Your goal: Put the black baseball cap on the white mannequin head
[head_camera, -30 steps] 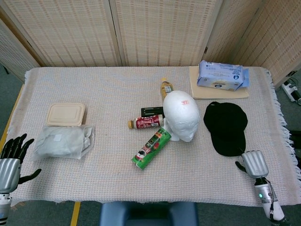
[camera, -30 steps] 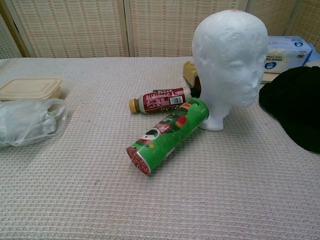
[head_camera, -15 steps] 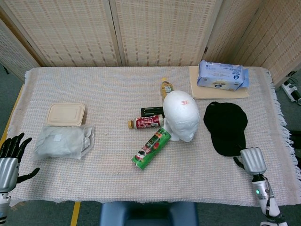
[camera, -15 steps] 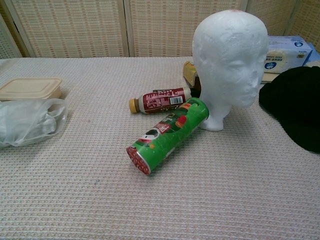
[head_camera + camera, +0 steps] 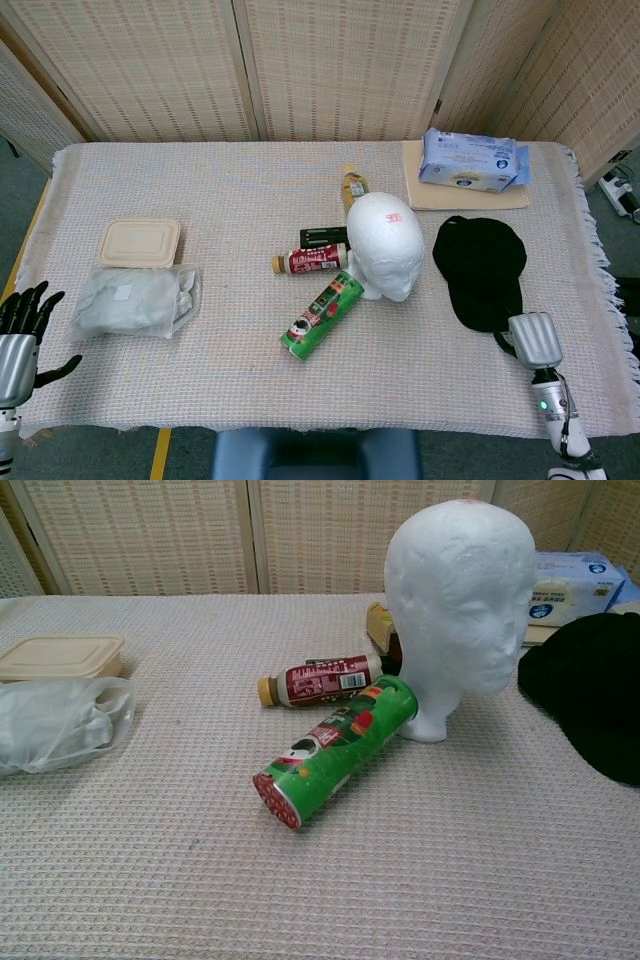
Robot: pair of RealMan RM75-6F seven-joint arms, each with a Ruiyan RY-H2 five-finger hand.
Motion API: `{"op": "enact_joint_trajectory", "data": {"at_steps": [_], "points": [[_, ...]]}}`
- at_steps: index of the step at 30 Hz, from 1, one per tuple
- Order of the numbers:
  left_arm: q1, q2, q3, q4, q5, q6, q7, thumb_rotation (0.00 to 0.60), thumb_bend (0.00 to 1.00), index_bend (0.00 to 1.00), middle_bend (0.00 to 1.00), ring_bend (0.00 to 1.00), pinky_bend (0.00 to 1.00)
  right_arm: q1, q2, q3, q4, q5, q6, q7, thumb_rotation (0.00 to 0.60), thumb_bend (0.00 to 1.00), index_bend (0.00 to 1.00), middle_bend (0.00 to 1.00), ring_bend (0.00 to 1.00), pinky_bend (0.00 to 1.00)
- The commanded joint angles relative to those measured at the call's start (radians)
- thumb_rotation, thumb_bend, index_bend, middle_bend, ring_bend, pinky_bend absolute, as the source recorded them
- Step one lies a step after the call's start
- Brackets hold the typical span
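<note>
The white mannequin head [image 5: 385,245] stands upright mid-table, facing right and slightly toward the near edge; the chest view shows its face [image 5: 462,600]. The black baseball cap [image 5: 480,268] lies flat to its right, brim toward the near edge, and is cut off at the chest view's right border [image 5: 592,695]. My right hand [image 5: 530,340] hovers at the near tip of the brim with its fingers curled, holding nothing. Off the table's near left corner is my left hand [image 5: 20,335], with its fingers spread and empty. Neither hand shows in the chest view.
A green can [image 5: 322,314] and a red bottle [image 5: 312,261] lie against the mannequin's left side, a yellow-capped bottle [image 5: 353,186] behind it. A lidded box [image 5: 140,242] and a plastic bag [image 5: 135,302] sit at left. A blue tissue pack [image 5: 470,160] rests at back right.
My right hand has crept forward to the cap's brim. My left hand has barely moved. Nothing on the table has moved.
</note>
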Motion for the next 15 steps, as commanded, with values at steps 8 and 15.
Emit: {"op": "enact_joint_trajectory", "data": {"at_steps": [8,15], "points": [[0.0,0.008,-0.002,-0.005,-0.012,-0.01,-0.004,0.6,0.15,0.16,0.06,0.0,0.1,0.019,-0.013,0.005,0.008,0.008,-0.025,-0.012,0.6,0.24,0.46,1.0,1.0,1.0],[0.003,0.004,-0.007,-0.003,-0.011,0.005,0.001,0.6,0.15,0.17,0.06,0.0,0.1,0.031,-0.019,0.018,0.006,0.022,-0.017,0.0,0.6,0.26,0.46,1.0,1.0,1.0]]}}
